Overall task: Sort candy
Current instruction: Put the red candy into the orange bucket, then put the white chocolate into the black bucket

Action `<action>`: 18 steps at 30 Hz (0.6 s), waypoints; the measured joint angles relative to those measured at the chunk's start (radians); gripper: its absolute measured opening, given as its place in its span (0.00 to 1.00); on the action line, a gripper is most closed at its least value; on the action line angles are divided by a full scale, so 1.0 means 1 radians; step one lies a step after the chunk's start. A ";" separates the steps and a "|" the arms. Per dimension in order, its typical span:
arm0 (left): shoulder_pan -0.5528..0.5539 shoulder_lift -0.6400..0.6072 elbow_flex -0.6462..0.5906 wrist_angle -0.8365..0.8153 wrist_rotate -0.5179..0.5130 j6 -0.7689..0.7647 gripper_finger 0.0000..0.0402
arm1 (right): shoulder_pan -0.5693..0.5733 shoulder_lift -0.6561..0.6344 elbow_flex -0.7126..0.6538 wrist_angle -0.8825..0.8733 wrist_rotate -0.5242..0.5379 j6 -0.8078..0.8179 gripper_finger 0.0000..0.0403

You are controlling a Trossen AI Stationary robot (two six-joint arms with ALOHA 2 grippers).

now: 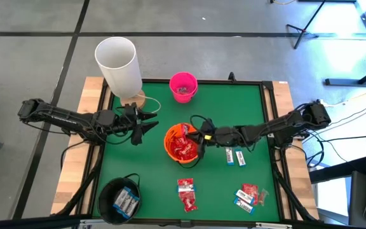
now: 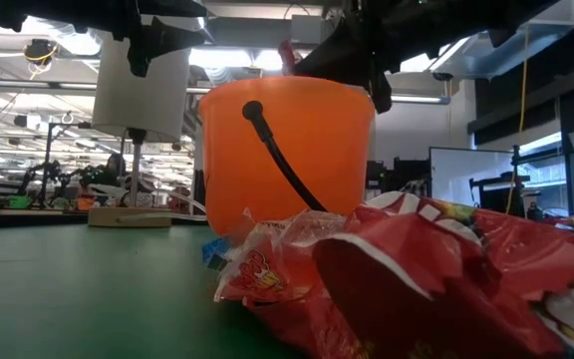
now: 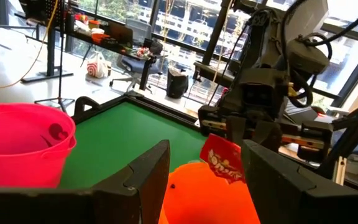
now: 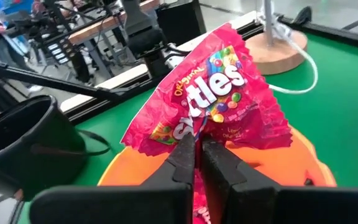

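1. Above the orange bucket [image 1: 182,145], a red packet [image 4: 211,102] is held by the right gripper [image 4: 197,155], whose fingers are clamped on the packet's lower edge.
2. The step in hand is judged to be the drop of this packet into the orange bucket, where other red packets already lie.
3. For a clean drop, the fingers should be opened only once the packet hangs well inside the rim; in the left wrist view it looks close to the rim's far side, so a small shift toward the bucket's middle would be prudent.
4. The packet should be let down low before release, since a light crinkly wrapper could catch on the rim or the black handle and slide out.
5. The left gripper [image 1: 146,125] waits just left of the orange bucket, beside the white lamp [image 1: 118,65], with its fingers apart and nothing between them.
6. Candy yet to be sorted lies on the green table [image 1: 145,159] in front of the orange bucket: a red pile [image 1: 186,193], a mixed pile [image 1: 248,196] farther right, and two white-and-blue bars [image 1: 235,156] just right of the bucket.
7. Behind the orange bucket stands the pink bucket [image 1: 183,86]; the black bucket [image 1: 123,200], at the front left, already holds bars.
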 joint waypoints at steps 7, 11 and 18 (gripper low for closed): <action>0.000 0.000 0.000 0.000 0.002 0.000 0.47 | -0.012 0.000 0.000 -0.005 -0.061 0.000 0.16; 0.000 0.000 0.000 0.000 0.002 0.000 0.47 | -0.009 0.000 0.000 -0.012 -0.061 -0.004 0.29; 0.000 0.000 0.000 0.000 0.004 -0.001 0.47 | -0.010 -0.052 0.000 -0.101 -0.098 -0.024 0.39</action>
